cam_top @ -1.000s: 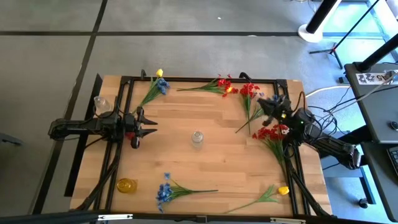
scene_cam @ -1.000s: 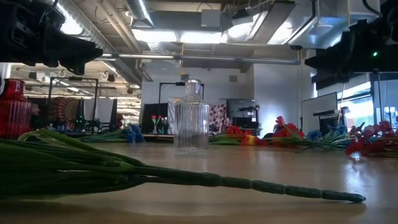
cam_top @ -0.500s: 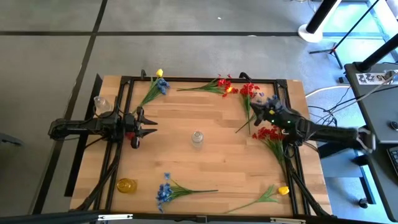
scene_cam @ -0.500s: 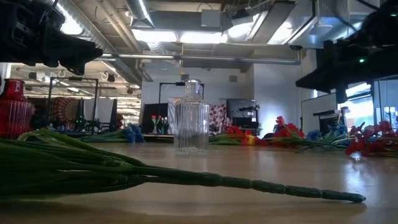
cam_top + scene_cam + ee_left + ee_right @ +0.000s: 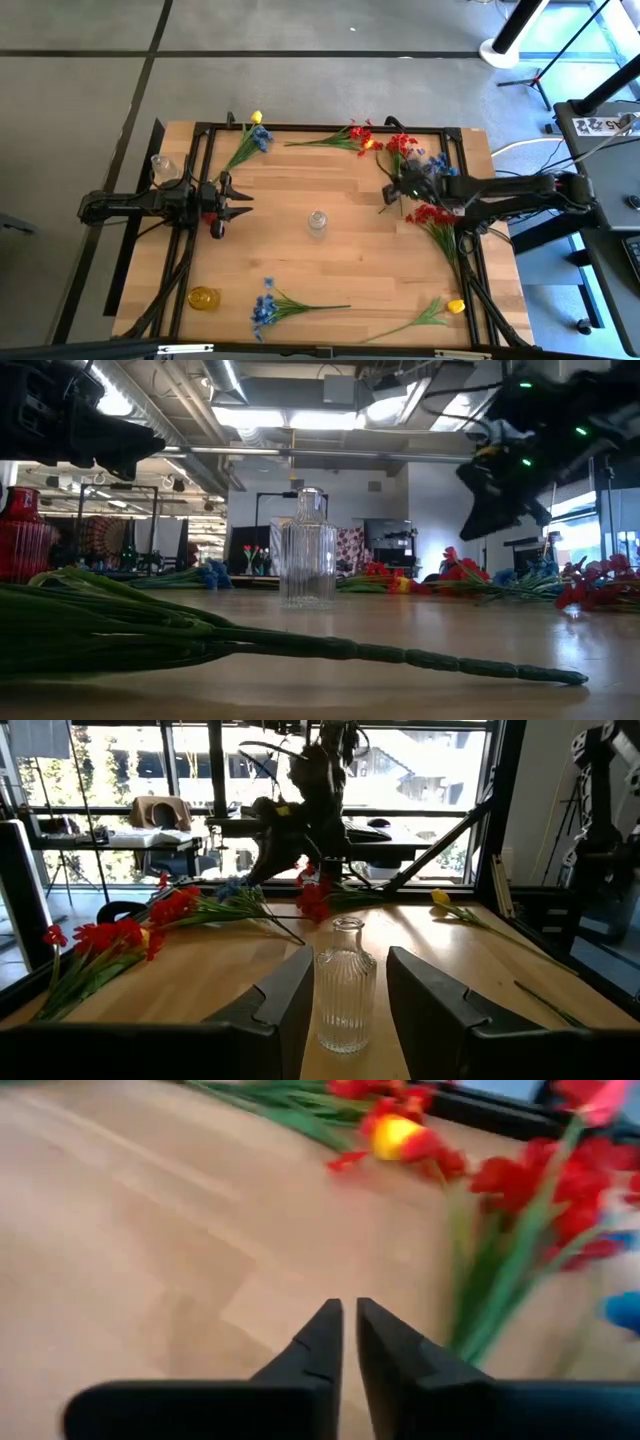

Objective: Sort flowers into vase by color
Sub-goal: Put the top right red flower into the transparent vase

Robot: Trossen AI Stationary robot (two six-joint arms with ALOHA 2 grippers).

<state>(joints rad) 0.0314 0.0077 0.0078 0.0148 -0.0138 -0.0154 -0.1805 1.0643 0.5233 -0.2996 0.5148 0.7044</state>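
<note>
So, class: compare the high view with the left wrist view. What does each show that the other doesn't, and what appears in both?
Only the high view shows the yellow vase at the table's near-left corner and the blue spray lying beside it. Only the left wrist view shows the windows beyond the table. Both share the clear ribbed glass vase at the table's centre, the red sprays, and the left end effector, open and facing the vase.

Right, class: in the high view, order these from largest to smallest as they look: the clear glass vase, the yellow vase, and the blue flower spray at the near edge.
1. Blue flower spray, by far the longest.
2. and 3. Yellow vase and clear glass vase: the yellow looks slightly wider from above, but they are too alike to rank.
</note>
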